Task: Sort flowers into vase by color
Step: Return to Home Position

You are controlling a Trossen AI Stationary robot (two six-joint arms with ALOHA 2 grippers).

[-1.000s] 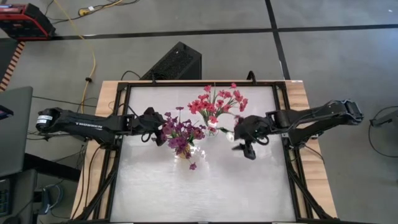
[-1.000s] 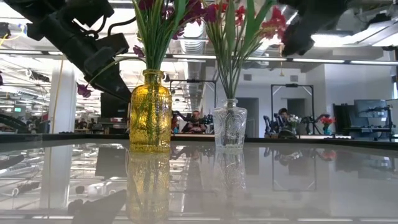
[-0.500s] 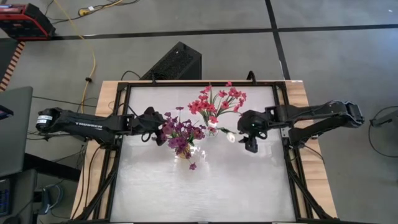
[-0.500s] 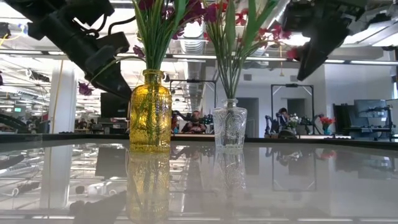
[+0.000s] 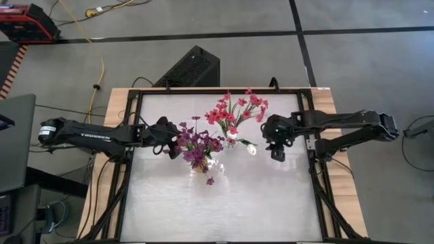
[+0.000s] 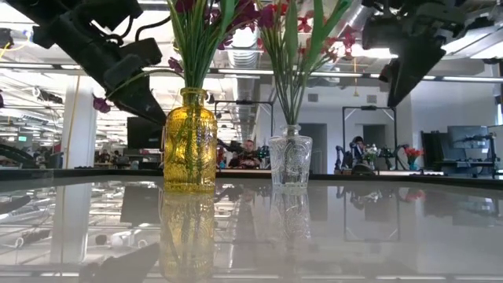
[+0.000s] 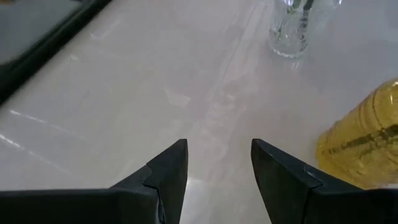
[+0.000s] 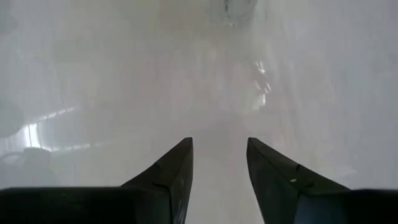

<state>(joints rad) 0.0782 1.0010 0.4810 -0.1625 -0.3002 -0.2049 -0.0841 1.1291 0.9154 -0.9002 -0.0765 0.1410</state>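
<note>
Handling: thin green stems, light and springy by my guess; pinch low (blooms crush).
Yellow glass vase (image 6: 189, 141): purple-magenta sprigs (image 5: 197, 146).
Clear cut-glass vase (image 6: 290, 159): red-pink sprigs (image 5: 237, 110), small white bud (image 5: 251, 150) leaning out.
Left gripper (image 7: 219, 144): beside the purple bunch, fingers apart, empty.
Right gripper (image 8: 219, 142): near the red-pink bunch, fingers apart, empty.

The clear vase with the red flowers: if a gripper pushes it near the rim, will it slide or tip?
It would probably tip: the clear vase is narrow and short, while the red flowers stand far above it. Pushed low, it may slide, since the table looks glossy. Being glass-like, it could crack if it falls.
</note>
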